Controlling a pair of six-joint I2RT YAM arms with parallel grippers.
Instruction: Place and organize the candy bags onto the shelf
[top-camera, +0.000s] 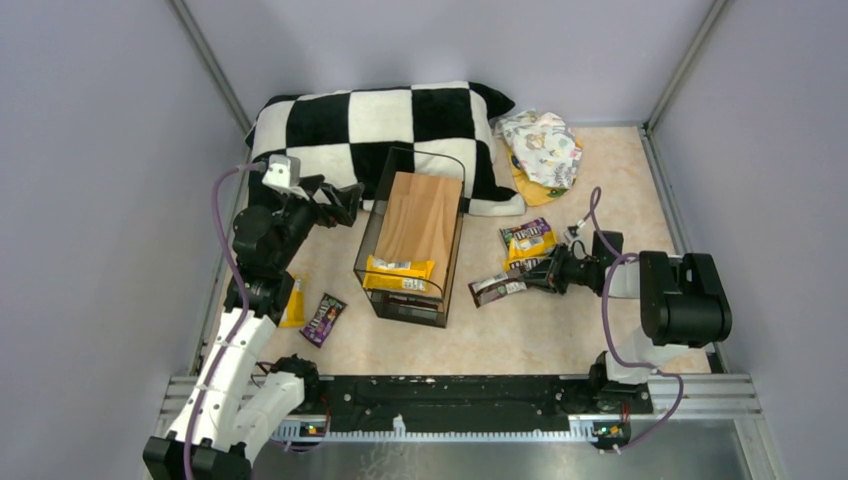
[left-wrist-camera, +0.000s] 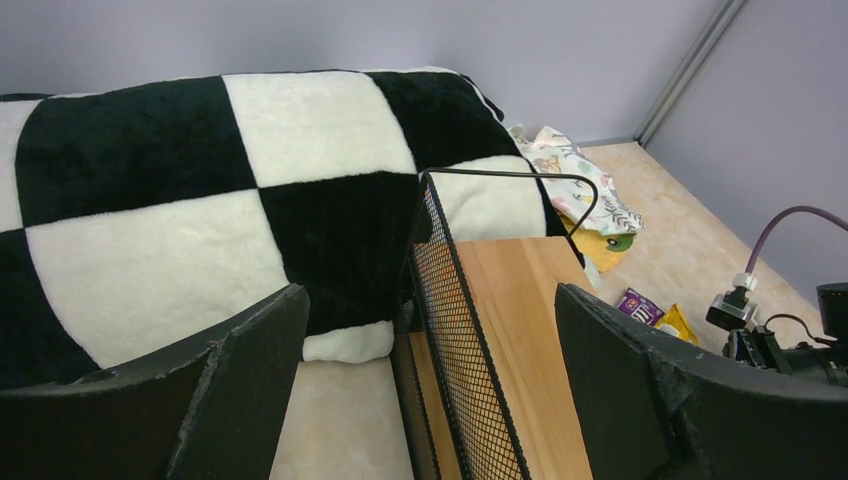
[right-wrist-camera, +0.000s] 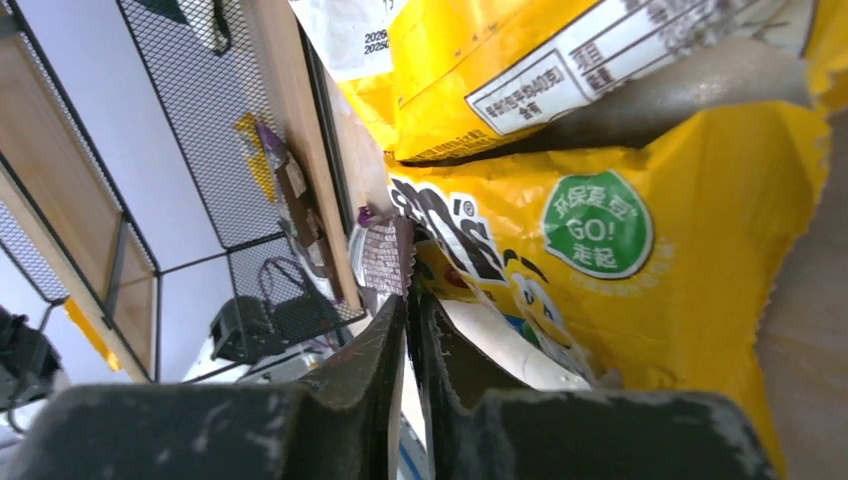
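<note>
The shelf (top-camera: 412, 228) is a black wire rack with a wooden top board, standing mid-table; one yellow candy bag (top-camera: 398, 273) lies on its near end. My left gripper (top-camera: 345, 200) is open and empty at the shelf's far left corner; in the left wrist view it (left-wrist-camera: 430, 390) straddles the mesh side wall (left-wrist-camera: 470, 350). My right gripper (top-camera: 541, 276) is shut on the edge of a dark brown candy bag (top-camera: 497, 288) lying on the table right of the shelf; the right wrist view shows the gripper (right-wrist-camera: 410, 305) pinching the bag's crimped edge (right-wrist-camera: 388, 255) beside a yellow bag (right-wrist-camera: 600, 230).
A yellow bag (top-camera: 530, 250) and a purple bag (top-camera: 524, 231) lie just behind my right gripper. A yellow bag (top-camera: 294, 300) and a purple bag (top-camera: 324, 318) lie by the left arm. The checkered pillow (top-camera: 380, 125) touches the shelf's back. A cartoon-print cloth (top-camera: 540, 148) lies back right.
</note>
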